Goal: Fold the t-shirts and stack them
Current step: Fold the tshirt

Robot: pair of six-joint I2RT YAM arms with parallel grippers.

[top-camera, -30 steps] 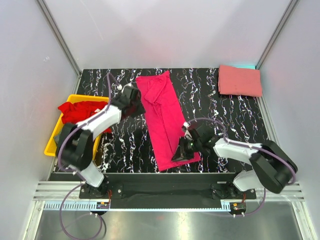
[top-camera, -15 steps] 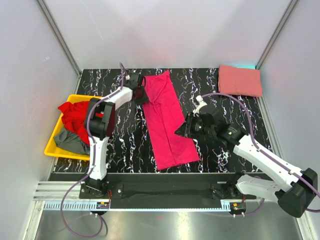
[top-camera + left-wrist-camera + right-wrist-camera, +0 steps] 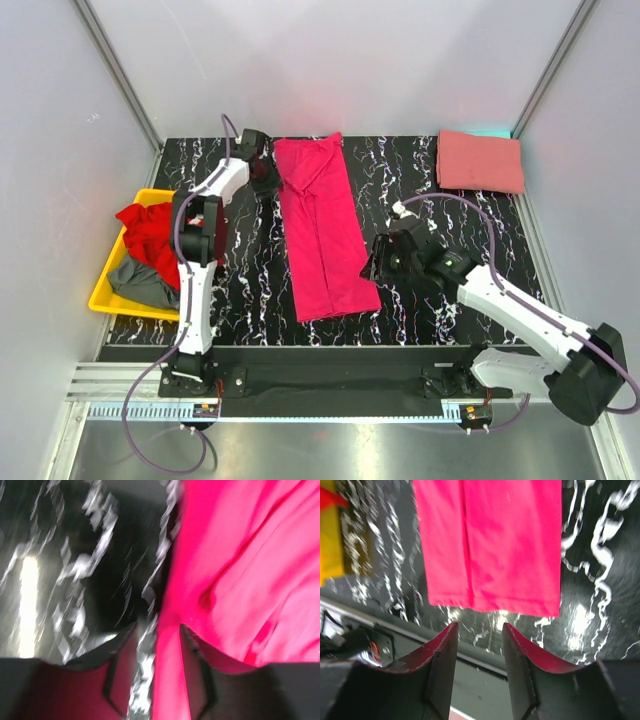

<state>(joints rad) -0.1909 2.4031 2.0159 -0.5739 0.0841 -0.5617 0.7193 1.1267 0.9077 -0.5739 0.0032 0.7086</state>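
Observation:
A magenta t-shirt [image 3: 320, 230] lies folded into a long strip down the middle of the black marbled table [image 3: 440, 215]. My left gripper [image 3: 263, 178] is low at the shirt's far left edge. In the blurred left wrist view its jaws [image 3: 157, 630] stand apart, with the cloth edge [image 3: 250, 555] and bare table showing between them. My right gripper [image 3: 373, 262] hovers beside the shirt's near right edge, open and empty [image 3: 479, 627], looking down on the near hem [image 3: 490, 540]. A folded salmon t-shirt [image 3: 480, 161] sits at the back right. Red [image 3: 152, 230] and grey [image 3: 140, 282] t-shirts lie in the bin.
The yellow bin [image 3: 103, 290] stands at the table's left edge beside the left arm. Grey walls with metal rails close in the table on three sides. The front rail [image 3: 485, 680] runs just below the shirt's near hem.
My right gripper let go of the shirt's near right corner, rose and opened. My left gripper moved to the far left edge. The magenta strip now lies straighter, its near end further left.

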